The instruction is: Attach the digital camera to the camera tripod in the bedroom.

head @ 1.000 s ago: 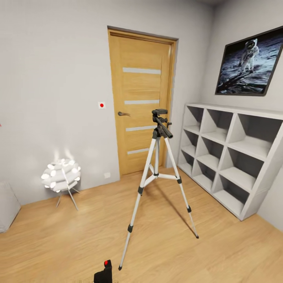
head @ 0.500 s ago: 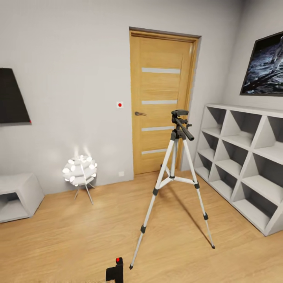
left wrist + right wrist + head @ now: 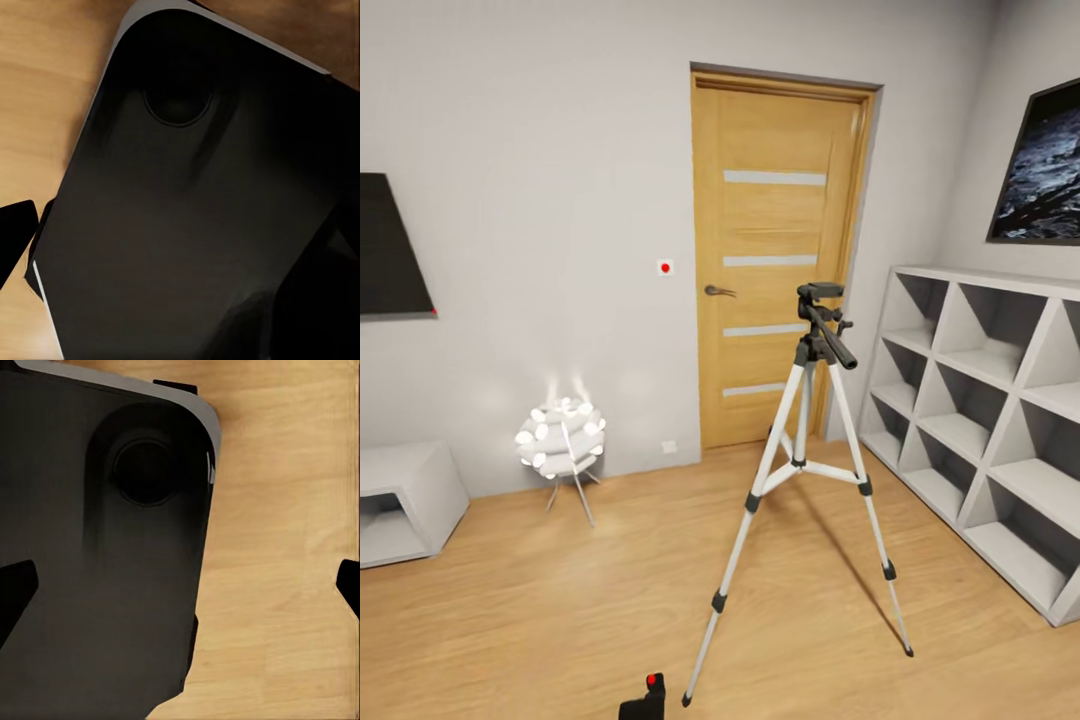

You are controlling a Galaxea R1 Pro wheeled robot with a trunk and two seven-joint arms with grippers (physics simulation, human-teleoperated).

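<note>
I'm in the bedroom, facing the camera tripod (image 3: 803,480), which stands upright on the wood floor (image 3: 560,600) in front of the wooden door (image 3: 780,260), legs spread, black head (image 3: 822,318) bare with nothing mounted. The digital camera (image 3: 644,702) pokes up at the near edge of the head view, red button (image 3: 652,680) on top, just left of the tripod's near foot and well below the head. It stands on the floor, not carried. Both wrist views look down at a dark robot panel (image 3: 195,210) over the floor; in the right wrist view the gripper (image 3: 180,585) tips sit wide apart with nothing between them. The left gripper's state I cannot tell, one dark tip at the frame edge only. Grey cube shelf (image 3: 980,420) on the right, white lamp (image 3: 560,440) far left by the wall. Judgement: approach mostly done, attaching not started. Left to do: close in, lift the camera to the head, seat it on the mount.
</note>
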